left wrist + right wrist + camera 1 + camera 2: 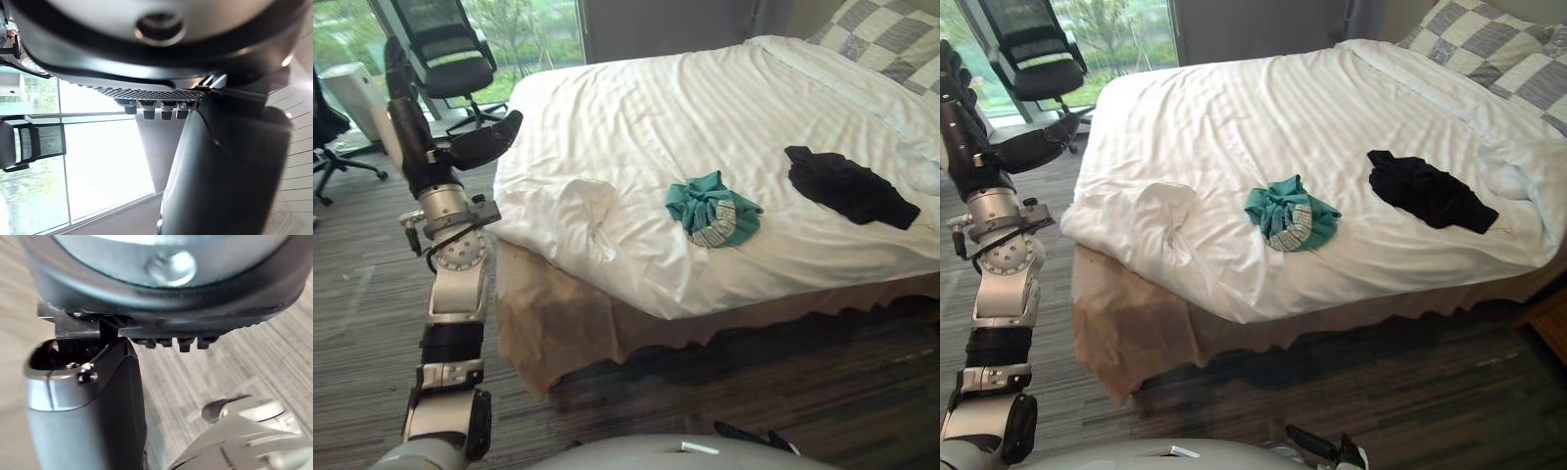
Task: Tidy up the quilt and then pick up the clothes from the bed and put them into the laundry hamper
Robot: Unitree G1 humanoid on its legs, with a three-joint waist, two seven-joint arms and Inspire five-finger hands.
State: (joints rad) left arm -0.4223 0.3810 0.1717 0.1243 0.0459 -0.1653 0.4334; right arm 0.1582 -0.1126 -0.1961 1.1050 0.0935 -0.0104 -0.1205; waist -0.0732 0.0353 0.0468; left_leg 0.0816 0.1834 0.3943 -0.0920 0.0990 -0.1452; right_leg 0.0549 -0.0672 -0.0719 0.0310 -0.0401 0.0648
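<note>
A white quilt [705,108] covers the bed, with one corner bunched into a lump [587,211] near the bed's left front edge. A crumpled teal garment [713,211] lies on the quilt near the front edge. A black garment [850,186] lies flat to its right. My left hand [411,127] is raised upright beside the bed's left corner, open, fingers straight and thumb pointing at the bed, holding nothing. My right hand [93,416] hangs low over the carpet with straight fingers and nothing in it.
Grey checked pillows [881,34] lie at the head of the bed, far right. A black office chair [450,54] stands by the window behind my left hand, another chair [328,127] at the far left. A beige bed skirt [568,323] hangs to the striped carpet.
</note>
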